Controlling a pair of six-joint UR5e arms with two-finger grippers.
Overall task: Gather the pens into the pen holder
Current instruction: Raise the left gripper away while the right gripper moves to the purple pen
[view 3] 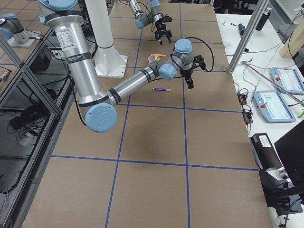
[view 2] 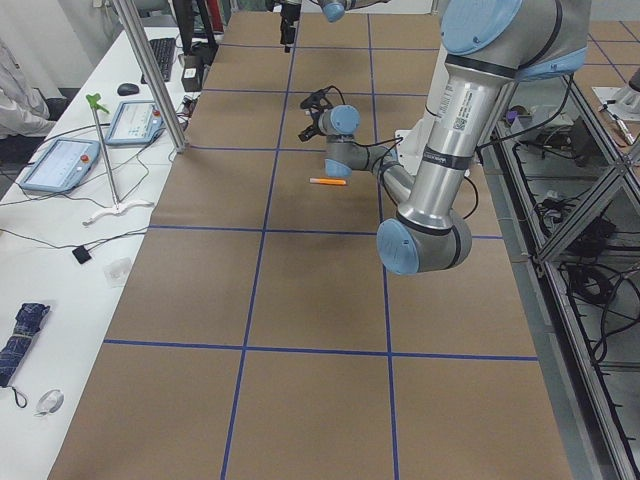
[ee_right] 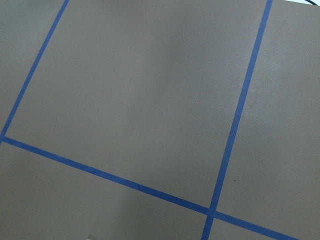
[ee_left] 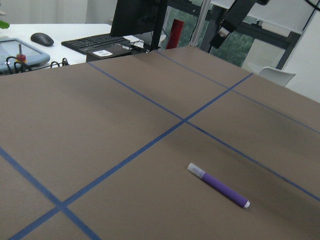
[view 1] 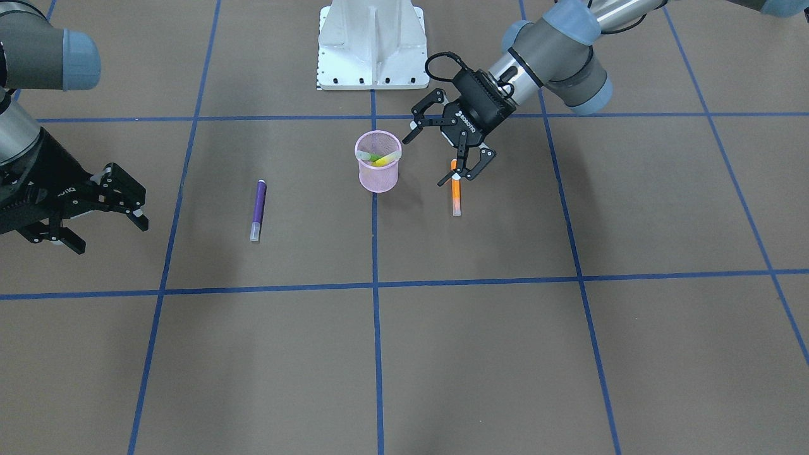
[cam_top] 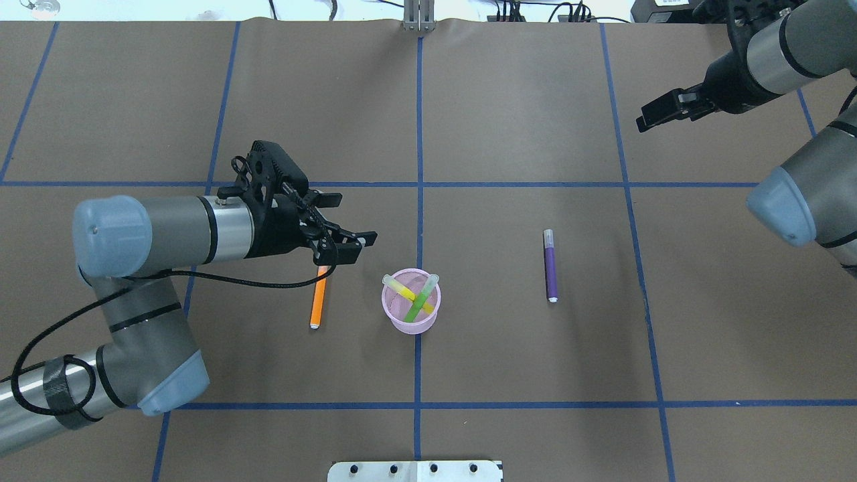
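Observation:
The pink mesh pen holder point(cam_top: 411, 314) point(view 1: 378, 174) stands near the table's middle with the yellow pen point(cam_top: 400, 288) and the green pen point(cam_top: 419, 304) crossed inside it. The orange pen point(cam_top: 319, 301) point(view 1: 456, 197) lies on the table beside the holder, on the robot's left. My left gripper point(cam_top: 349, 227) point(view 1: 436, 157) is open and empty, over that pen's far end. The purple pen point(cam_top: 551, 266) point(view 1: 258, 210) point(ee_left: 220, 186) lies on the robot's right of the holder. My right gripper point(cam_top: 646, 120) point(view 1: 95, 218) is open and empty, away from it, near the table's right side.
The white robot base point(view 1: 371, 44) stands behind the holder. Blue tape lines point(cam_top: 419, 184) grid the brown table. A desk with monitors, tablets and cables point(view 2: 90, 150) runs along the edge opposite the base.

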